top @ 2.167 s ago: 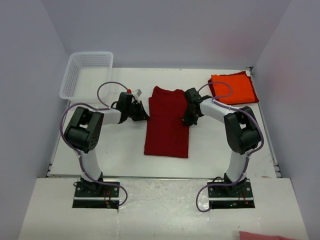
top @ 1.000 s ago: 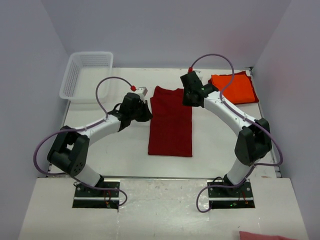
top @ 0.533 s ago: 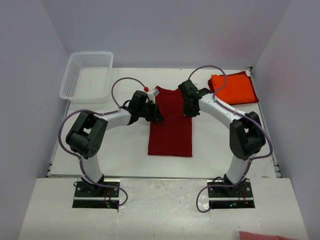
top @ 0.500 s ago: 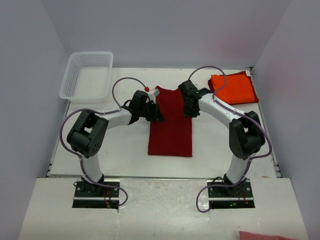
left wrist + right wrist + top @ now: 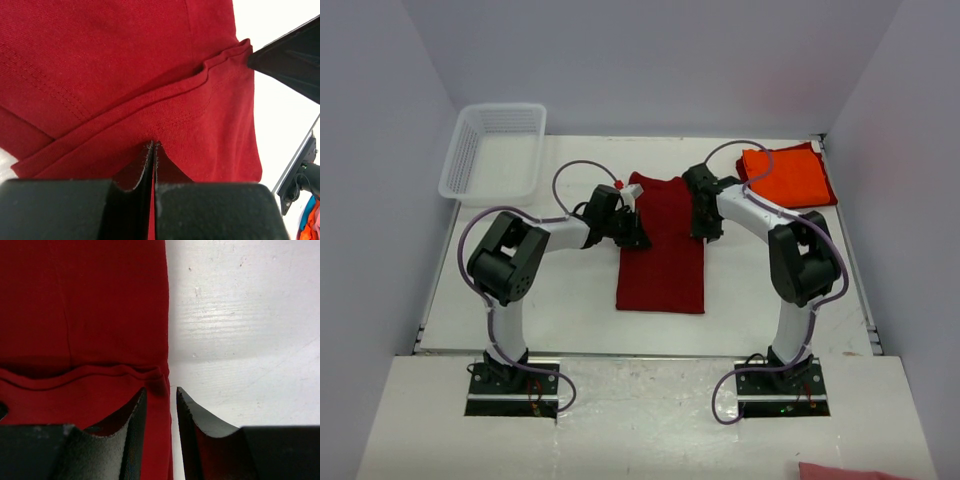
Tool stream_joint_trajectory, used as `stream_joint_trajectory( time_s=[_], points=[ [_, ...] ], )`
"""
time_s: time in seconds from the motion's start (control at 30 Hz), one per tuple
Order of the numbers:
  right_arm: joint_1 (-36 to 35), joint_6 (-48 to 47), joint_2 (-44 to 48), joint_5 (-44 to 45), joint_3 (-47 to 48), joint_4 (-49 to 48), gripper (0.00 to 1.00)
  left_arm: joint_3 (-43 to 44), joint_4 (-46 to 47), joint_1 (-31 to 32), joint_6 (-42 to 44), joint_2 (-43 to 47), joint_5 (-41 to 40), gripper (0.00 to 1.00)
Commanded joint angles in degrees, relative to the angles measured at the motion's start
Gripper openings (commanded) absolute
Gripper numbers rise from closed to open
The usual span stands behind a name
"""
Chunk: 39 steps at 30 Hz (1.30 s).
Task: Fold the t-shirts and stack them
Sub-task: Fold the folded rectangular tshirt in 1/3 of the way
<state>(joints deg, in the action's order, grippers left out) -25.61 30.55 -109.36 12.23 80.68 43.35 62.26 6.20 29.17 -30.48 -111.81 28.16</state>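
The dark crimson t-shirt point(image 5: 662, 270) lies folded into a long strip in the middle of the table. It fills the left wrist view point(image 5: 125, 60) and the left half of the right wrist view point(image 5: 90, 305). My left gripper point(image 5: 635, 238) sits at the strip's left edge, its jaws point(image 5: 152, 144) pressed together with a sliver of red cloth between them. My right gripper point(image 5: 704, 228) sits at the strip's right edge, its jaws point(image 5: 159, 390) a little apart and straddling that edge. The bright orange t-shirt point(image 5: 790, 176) lies folded at the back right.
A white mesh basket point(image 5: 492, 108) stands at the back left corner. Bare white table point(image 5: 550, 290) lies on both sides of the crimson strip and in front of it. Grey walls close in the left, right and back.
My left gripper has moved right onto the crimson shirt's left edge. My right gripper has opened a little at the shirt's right edge. The shirt keeps its shape.
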Motion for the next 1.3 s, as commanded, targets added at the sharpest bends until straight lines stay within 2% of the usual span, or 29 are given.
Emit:
stream_joint_trajectory(
  time_s=[0.0,0.1,0.23,0.27,0.3,0.43,0.63,0.8,1.2,1.23,1.27],
  points=[
    [0.6,0.7,-1.4,-1.7,2.3,0.2,0.32,2.3,2.3,-0.2,0.1,-0.4,1.6,0.00],
    [1.1,0.6,-2.3,-2.0,2.8,0.0,0.31,2.4,2.2,-0.3,0.2,-0.4,1.6,0.00],
    [1.5,1.0,-3.0,-2.3,3.2,0.0,0.26,1.9,2.1,-0.7,0.3,-0.2,1.7,0.00],
    [1.7,1.2,-3.0,-2.0,3.2,0.0,0.16,1.7,2.1,-0.8,0.4,-0.1,1.6,0.00],
    [1.7,1.4,-2.9,-1.6,3.1,0.1,0.12,1.4,2.0,-1.0,0.5,0.0,1.5,0.00],
    [1.9,2.0,-2.8,-0.2,2.9,0.2,0.00,0.6,1.9,-2.0,0.6,0.0,1.6,0.00],
    [2.1,2.4,-3.9,1.5,4.1,1.5,0.00,-0.2,1.7,-2.9,0.9,-0.8,1.6,0.00],
    [2.4,2.5,-5.9,4.6,9.0,5.0,0.00,-0.6,1.3,-3.4,0.8,-1.7,0.9,0.00],
    [3.2,-0.2,-14.2,5.6,19.2,9.1,0.01,-3.0,1.9,-5.8,0.8,-2.6,0.6,0.00],
    [3.4,0.1,-14.6,6.3,19.7,9.6,0.14,-3.0,1.8,-5.9,1.0,-2.5,0.6,0.00],
    [3.4,-0.1,-14.5,6.5,19.7,9.4,0.19,-3.0,1.5,-6.0,1.2,-2.2,0.1,0.00]
  ],
)
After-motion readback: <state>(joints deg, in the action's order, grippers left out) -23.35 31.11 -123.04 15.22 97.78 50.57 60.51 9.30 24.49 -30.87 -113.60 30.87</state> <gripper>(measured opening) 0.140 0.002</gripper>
